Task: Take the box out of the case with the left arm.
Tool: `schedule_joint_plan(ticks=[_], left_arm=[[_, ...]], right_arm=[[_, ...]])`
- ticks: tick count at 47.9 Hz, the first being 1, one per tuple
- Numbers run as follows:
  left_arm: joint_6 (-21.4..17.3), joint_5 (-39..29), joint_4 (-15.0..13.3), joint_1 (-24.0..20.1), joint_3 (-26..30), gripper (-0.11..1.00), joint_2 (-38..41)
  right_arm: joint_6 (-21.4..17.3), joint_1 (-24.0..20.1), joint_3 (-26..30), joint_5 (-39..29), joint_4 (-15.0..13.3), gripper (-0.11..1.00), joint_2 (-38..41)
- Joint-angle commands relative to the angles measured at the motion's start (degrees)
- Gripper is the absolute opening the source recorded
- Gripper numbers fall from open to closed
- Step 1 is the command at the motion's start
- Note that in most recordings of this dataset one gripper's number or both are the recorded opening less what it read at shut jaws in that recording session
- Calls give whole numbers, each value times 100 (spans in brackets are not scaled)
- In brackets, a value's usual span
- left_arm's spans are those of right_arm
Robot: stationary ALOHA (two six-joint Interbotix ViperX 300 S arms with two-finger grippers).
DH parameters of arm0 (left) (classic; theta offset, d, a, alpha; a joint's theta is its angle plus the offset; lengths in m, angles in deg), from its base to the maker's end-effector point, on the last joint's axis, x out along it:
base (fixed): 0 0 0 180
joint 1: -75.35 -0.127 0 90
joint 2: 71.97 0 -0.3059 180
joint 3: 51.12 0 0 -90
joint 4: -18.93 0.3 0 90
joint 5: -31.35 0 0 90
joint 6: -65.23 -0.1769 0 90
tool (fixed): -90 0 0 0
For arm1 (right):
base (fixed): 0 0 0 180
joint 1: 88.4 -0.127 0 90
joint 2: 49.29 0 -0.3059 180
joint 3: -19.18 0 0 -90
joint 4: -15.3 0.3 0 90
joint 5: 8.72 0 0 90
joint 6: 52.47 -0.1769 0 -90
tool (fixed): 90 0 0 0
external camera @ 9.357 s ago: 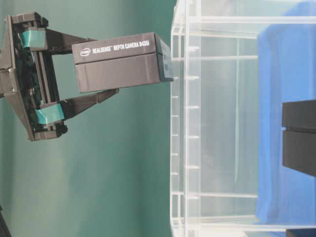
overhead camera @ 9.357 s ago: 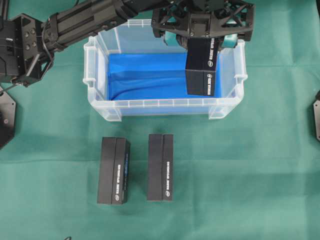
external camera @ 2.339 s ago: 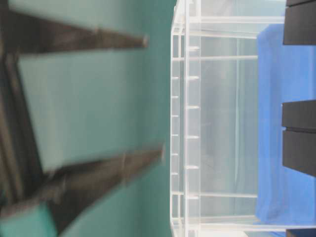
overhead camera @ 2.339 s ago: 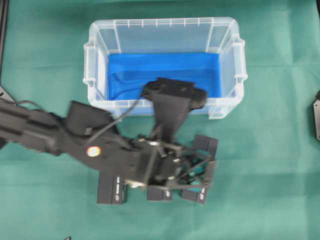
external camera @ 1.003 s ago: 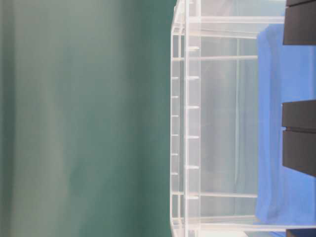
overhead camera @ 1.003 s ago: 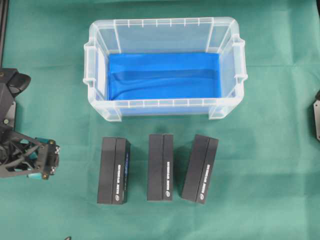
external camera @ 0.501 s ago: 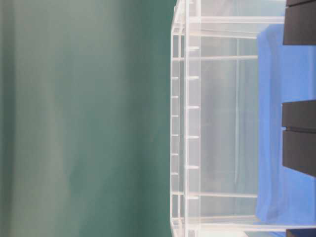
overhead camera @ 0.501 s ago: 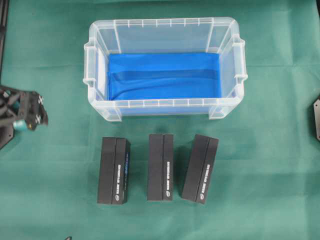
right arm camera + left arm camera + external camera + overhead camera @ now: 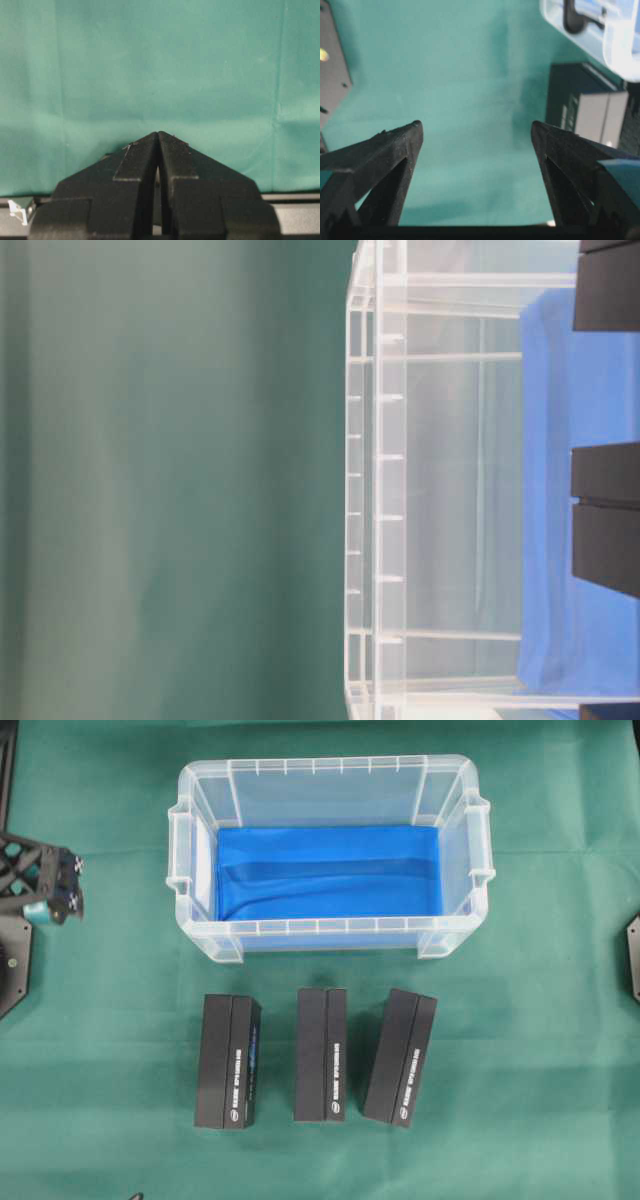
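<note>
My left gripper (image 9: 475, 131) stood wide open with nothing between its fingers (image 9: 395, 145), only the green cloth (image 9: 465, 75) under the gap. In the overhead view it sat at the far nine o'clock edge (image 9: 45, 880), well apart from the case (image 9: 330, 768). My right gripper (image 9: 158, 137) was closed, the two tips pressed together over bare cloth, holding nothing.

The case lay toward twelve o'clock in the overhead view, a clear bin with a blue sheet (image 9: 330, 870) across its bottom and no box inside it. Three black boxes stood in a row on the cloth at six o'clock of the case, apart from it and from each other: the left box (image 9: 228, 1061), the middle box (image 9: 321, 1054) and the right box (image 9: 400, 1057), the last one tilted a little off the line of the other two. From my left wrist camera I saw a corner of the case at two o'clock and one black box (image 9: 585, 112) just below it at three o'clock.
</note>
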Motion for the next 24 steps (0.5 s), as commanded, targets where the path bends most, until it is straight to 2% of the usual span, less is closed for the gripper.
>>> schedule_joint_plan(ticks=[1, 11, 24], left_arm=[[-185, -88, -9, -202, 105, 87, 0], [-589, -334, -9, -606, 132, 87, 26], [-932, -334, -9, -914, 202, 87, 141]], right_arm=[[-9, 9, 123, -105, -9, 7, 26], [-9, 9, 105, -466, -9, 7, 53], [-9, 9, 88, -519, -9, 7, 62]])
